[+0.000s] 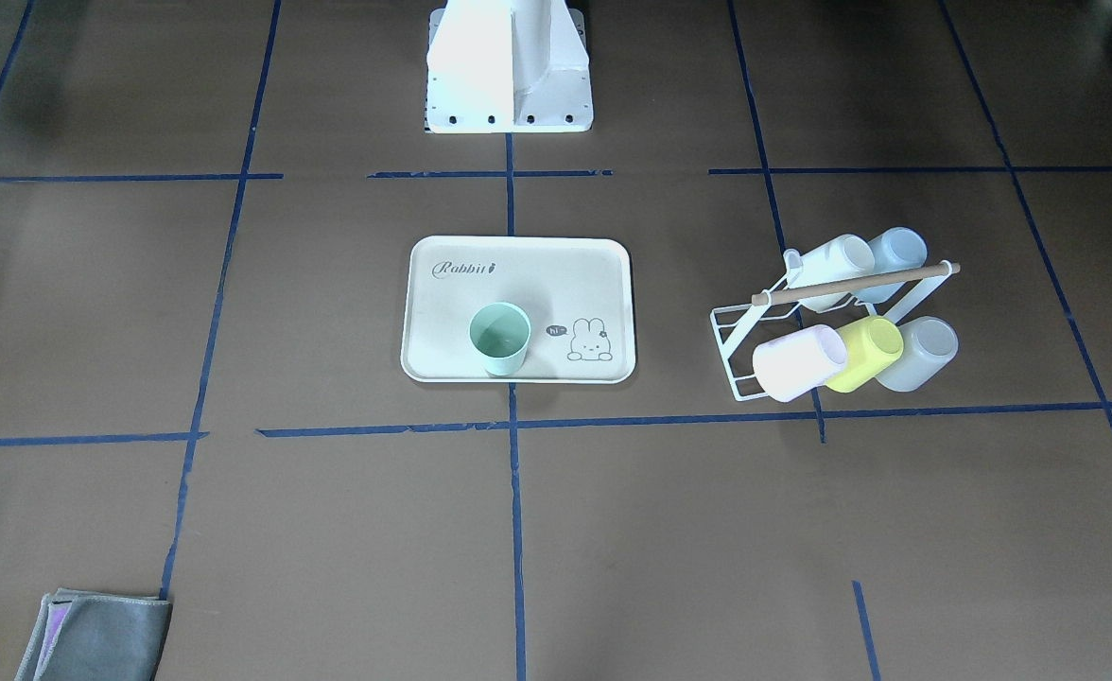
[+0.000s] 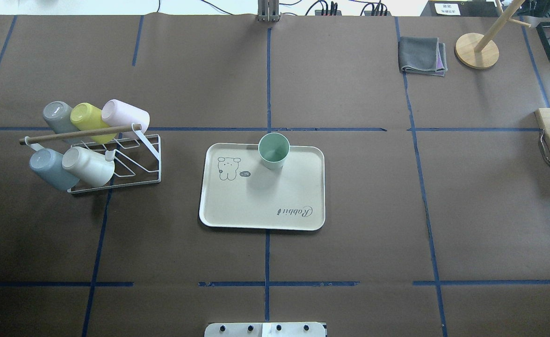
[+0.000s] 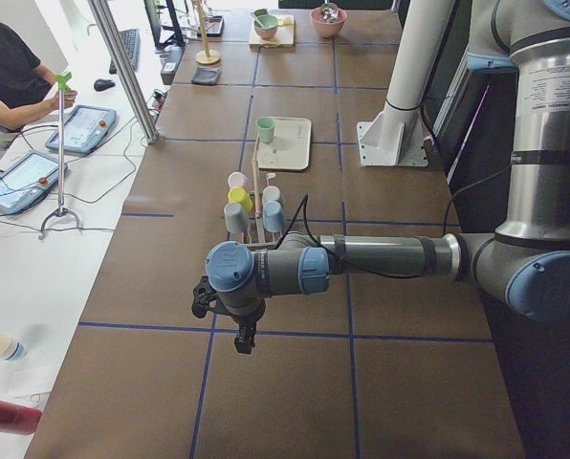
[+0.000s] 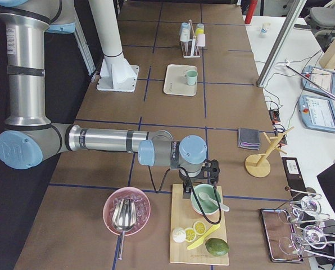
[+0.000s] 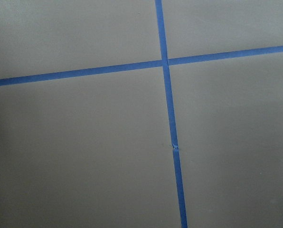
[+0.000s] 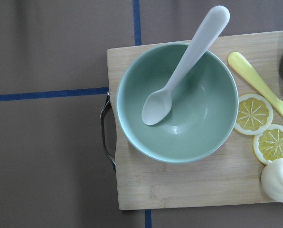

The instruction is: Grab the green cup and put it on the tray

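Left claw (image 3: 245,337) hangs nearest, low in the side view over brown table paper (image 3: 295,382). Right claw (image 4: 186,191) hovers above a bowl (image 6: 198,118) on a board (image 6: 179,185). Fingers apart or together? Apart, on both. Green cup (image 1: 499,338) stands upright on the tray (image 1: 452,293), centre frame, well apart from both claws. Job looks done; a cup rack (image 1: 728,342) sits right of it.

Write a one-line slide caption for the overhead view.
Green cup upright on the cream tray near its far rim; wire cup rack at left.
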Motion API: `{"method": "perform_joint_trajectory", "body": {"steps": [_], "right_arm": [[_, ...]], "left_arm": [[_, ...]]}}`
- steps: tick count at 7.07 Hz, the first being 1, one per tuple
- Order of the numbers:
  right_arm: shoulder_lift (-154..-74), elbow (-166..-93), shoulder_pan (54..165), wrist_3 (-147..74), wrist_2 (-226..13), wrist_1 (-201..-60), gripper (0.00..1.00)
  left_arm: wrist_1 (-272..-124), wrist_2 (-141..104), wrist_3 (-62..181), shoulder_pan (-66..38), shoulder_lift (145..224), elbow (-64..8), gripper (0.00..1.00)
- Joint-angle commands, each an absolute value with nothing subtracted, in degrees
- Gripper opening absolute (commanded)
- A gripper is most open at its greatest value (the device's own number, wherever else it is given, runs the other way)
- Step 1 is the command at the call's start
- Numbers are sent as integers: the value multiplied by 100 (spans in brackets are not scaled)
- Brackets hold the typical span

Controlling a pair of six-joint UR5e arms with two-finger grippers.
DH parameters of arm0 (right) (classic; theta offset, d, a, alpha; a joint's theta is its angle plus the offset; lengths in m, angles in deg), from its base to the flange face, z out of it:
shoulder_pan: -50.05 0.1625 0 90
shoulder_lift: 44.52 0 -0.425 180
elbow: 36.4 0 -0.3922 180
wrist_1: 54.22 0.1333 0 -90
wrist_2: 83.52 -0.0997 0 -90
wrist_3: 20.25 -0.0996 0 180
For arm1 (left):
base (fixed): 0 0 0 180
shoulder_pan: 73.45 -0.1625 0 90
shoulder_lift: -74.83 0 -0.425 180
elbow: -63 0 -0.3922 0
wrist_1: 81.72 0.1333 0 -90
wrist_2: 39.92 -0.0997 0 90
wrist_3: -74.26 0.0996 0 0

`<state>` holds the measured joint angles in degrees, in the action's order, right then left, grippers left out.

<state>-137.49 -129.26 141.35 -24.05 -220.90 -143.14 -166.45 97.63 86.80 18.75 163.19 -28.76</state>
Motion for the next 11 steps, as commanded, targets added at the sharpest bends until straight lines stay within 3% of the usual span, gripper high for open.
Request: {"method": "perform_joint_trajectory", "body": {"steps": [1, 11], "right_arm": [[-13751, -12930, 14154, -2403, -22090, -14316, 100], [-13733, -12939, 14190, -2455, -22090, -14317, 100]], "left_arm": [[-16645, 9763, 8692, 1875, 16333, -2868, 100], [-16689, 9675, 8244, 1875, 16360, -2815, 100]]}}
